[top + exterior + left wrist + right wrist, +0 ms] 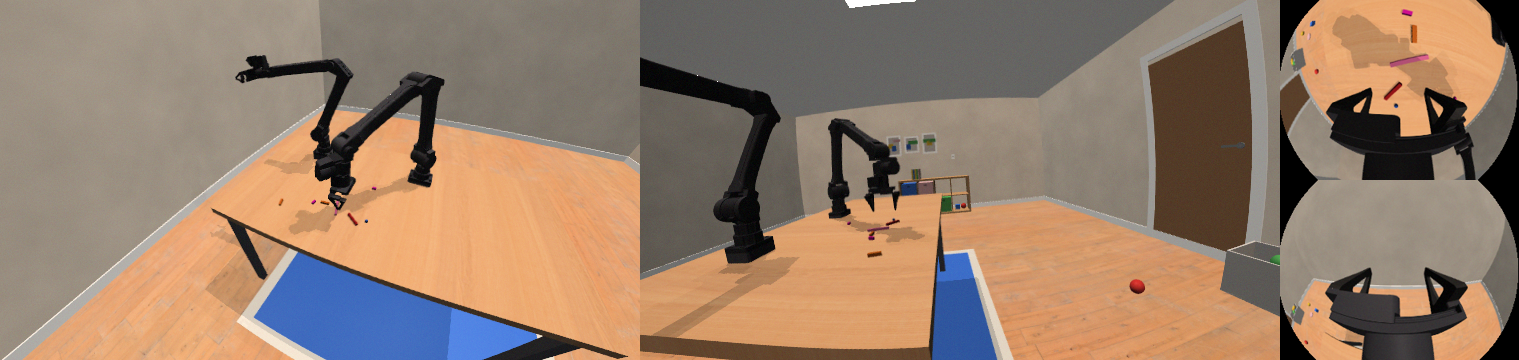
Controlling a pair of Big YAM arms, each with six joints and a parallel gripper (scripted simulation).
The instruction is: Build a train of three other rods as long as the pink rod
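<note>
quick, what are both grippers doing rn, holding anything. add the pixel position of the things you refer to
left gripper (pixel 338 202) (pixel 883 204) (pixel 1399 91): open, holding nothing, above the table
right gripper (pixel 241 78) (pixel 1398 270): open, holding nothing, raised high
</note>
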